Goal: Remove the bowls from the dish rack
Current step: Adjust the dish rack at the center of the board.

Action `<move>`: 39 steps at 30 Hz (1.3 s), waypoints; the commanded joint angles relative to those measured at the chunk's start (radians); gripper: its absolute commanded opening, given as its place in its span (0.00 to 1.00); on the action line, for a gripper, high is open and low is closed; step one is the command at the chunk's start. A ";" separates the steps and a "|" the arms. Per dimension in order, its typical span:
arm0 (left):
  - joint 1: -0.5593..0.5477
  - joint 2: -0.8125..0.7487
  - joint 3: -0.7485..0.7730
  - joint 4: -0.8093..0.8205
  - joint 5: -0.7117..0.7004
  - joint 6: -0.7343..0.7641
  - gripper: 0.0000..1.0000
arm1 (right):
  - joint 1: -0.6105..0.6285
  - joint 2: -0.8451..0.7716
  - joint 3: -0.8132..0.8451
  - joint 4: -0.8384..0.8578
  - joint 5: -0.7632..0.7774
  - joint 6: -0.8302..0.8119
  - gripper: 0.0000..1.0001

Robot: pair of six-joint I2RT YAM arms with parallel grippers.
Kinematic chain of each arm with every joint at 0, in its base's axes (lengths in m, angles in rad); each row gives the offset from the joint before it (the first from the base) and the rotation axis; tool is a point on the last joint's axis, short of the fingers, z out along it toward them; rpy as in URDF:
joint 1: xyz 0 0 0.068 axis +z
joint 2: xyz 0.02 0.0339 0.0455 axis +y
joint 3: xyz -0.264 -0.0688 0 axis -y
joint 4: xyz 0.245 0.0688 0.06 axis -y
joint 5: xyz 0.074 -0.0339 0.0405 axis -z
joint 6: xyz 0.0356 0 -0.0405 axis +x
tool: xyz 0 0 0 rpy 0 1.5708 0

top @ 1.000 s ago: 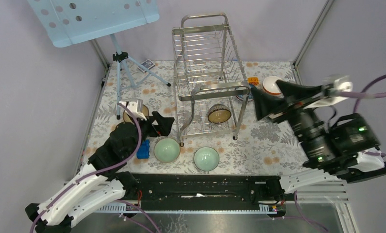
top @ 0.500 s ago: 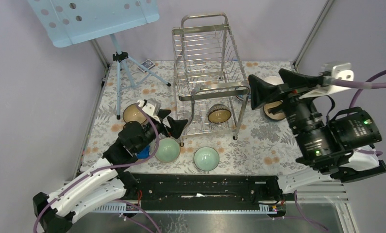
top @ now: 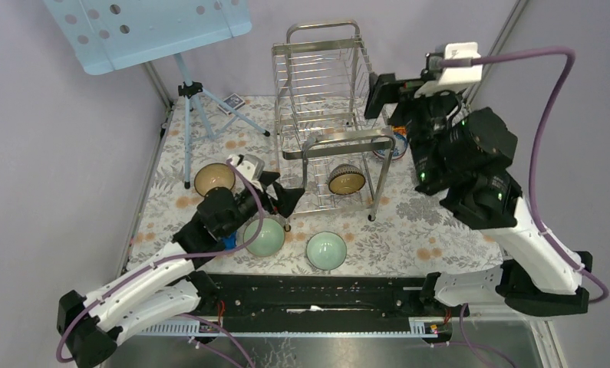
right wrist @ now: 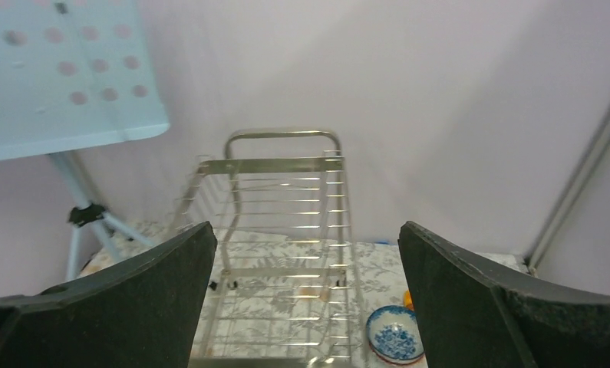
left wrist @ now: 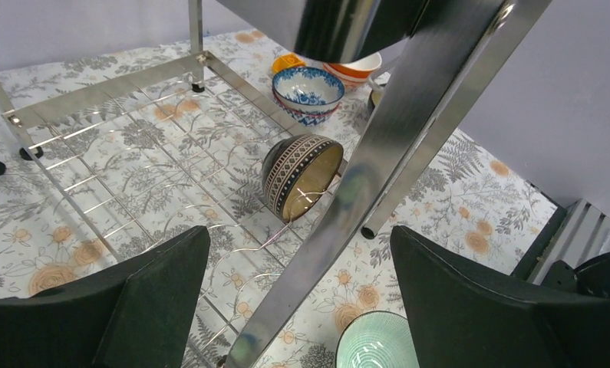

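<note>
The steel dish rack stands mid-table. One brown patterned bowl lies on its side in the lower tier; it also shows in the left wrist view. Two pale green bowls and a brown bowl sit on the table. A blue-and-white bowl and an orange-white bowl sit right of the rack. My left gripper is open and empty at the rack's near left post. My right gripper is open and empty, high beside the rack's upper tier.
A pale blue perforated stand on a tripod stands at the back left. A small blue item lies by the left green bowl. Metal frame posts bound the table at the back right.
My right arm has moved back, high over the rack's right side. My left gripper has moved right, up to the rack's near post.
</note>
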 commanded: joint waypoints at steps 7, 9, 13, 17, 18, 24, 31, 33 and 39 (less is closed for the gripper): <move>-0.022 0.108 0.037 0.133 0.027 0.018 0.89 | -0.606 -0.065 -0.081 -0.218 -0.405 0.537 0.97; -0.028 0.111 0.032 0.138 0.027 0.023 0.88 | -0.713 -0.093 -0.136 -0.221 -0.457 0.615 0.97; -0.055 0.140 0.027 0.139 -0.036 0.051 0.82 | -0.882 -0.195 -0.343 -0.175 -0.508 0.791 0.97; -0.066 0.189 0.032 0.115 -0.179 0.036 0.65 | -0.939 -0.318 -0.587 -0.136 -0.515 0.889 0.97; -0.065 0.201 0.031 0.114 -0.210 0.031 0.60 | -0.939 -0.347 -0.635 -0.134 -0.514 0.900 0.96; -0.065 0.238 -0.002 0.161 -0.321 0.022 0.40 | -0.939 -0.486 -0.899 -0.135 -0.535 0.908 0.96; -0.048 0.288 -0.004 0.195 -0.374 0.044 0.31 | -0.939 -0.568 -1.103 -0.094 -0.677 0.897 0.95; -0.032 0.301 0.000 0.194 -0.377 0.035 0.30 | -0.939 -0.574 -1.152 -0.050 -0.734 0.881 0.95; 0.018 0.308 0.008 0.170 -0.366 0.008 0.27 | -0.939 -0.532 -1.257 0.115 -0.863 0.758 0.94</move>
